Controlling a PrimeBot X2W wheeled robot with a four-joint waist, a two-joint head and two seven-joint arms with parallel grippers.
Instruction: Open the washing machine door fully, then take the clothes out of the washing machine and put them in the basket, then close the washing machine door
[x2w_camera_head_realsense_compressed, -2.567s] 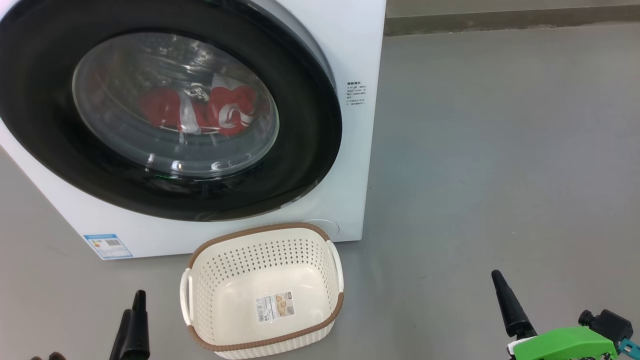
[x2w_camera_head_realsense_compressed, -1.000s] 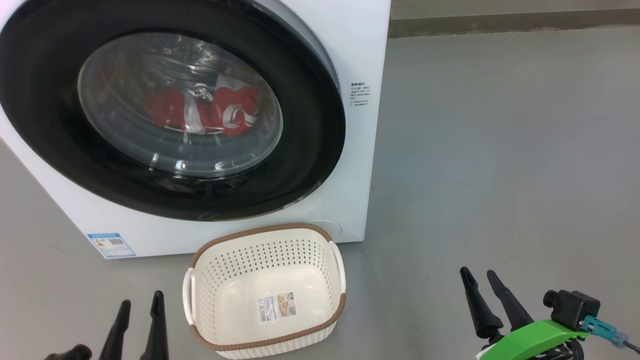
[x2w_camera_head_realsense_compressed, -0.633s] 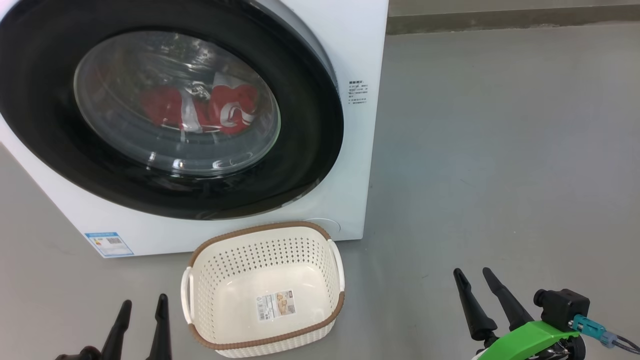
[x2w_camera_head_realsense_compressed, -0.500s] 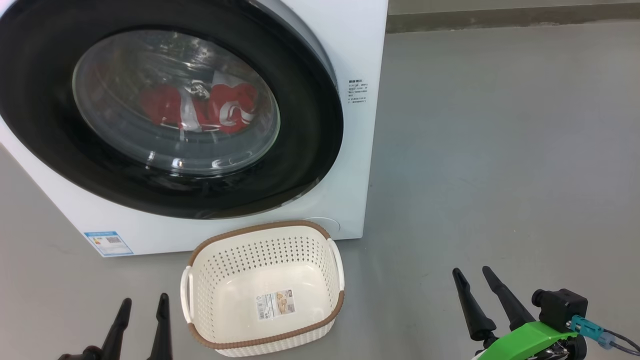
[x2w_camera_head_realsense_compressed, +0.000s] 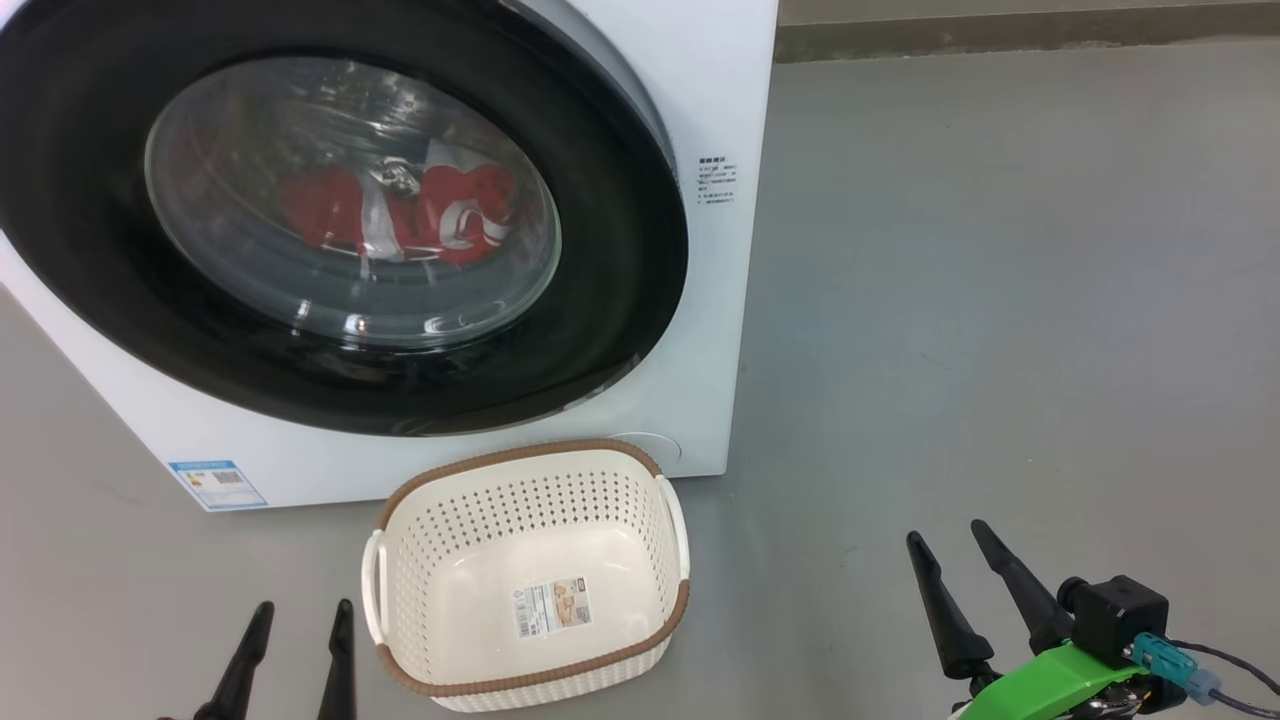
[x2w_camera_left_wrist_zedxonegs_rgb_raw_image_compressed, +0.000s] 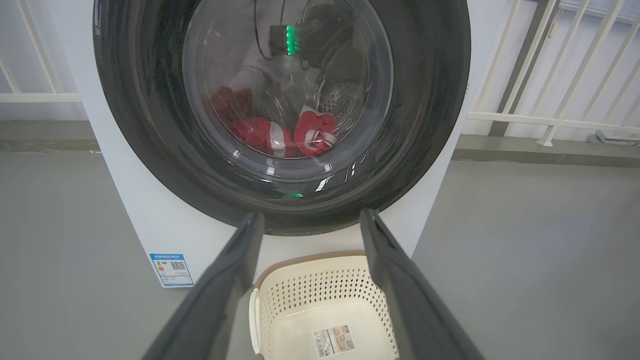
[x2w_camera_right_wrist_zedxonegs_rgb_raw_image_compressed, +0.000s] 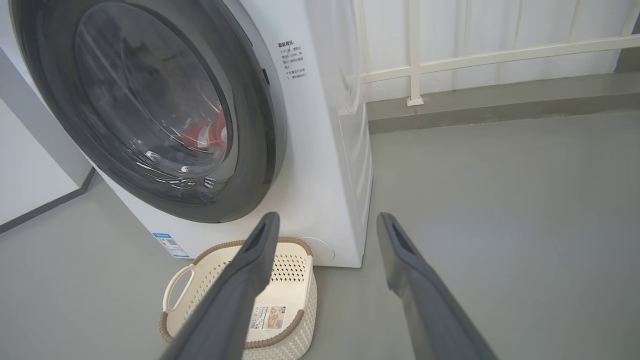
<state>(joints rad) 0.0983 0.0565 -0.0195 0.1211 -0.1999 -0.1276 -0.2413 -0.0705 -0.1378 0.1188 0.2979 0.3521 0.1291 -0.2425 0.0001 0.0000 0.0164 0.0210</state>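
The left gripper (x2w_camera_head_realsense_compressed: 305, 606), fingers apart and empty, hovers beside the cream perforated plastic basket (x2w_camera_head_realsense_compressed: 530, 455). Behind it, bright red striped clothes (x2w_camera_head_realsense_compressed: 470, 215) lie inside the big white washing machine (x2w_camera_head_realsense_compressed: 720, 100), behind its round black-rimmed glass door (x2w_camera_head_realsense_compressed: 620, 250). The right gripper (x2w_camera_head_realsense_compressed: 945, 532) is likewise spread, empty.

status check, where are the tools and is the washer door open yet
Left tool open, empty, beside basket. Right tool open, empty, on the right. Washing machine door shut, clothes inside. No obstacle seen at the door.
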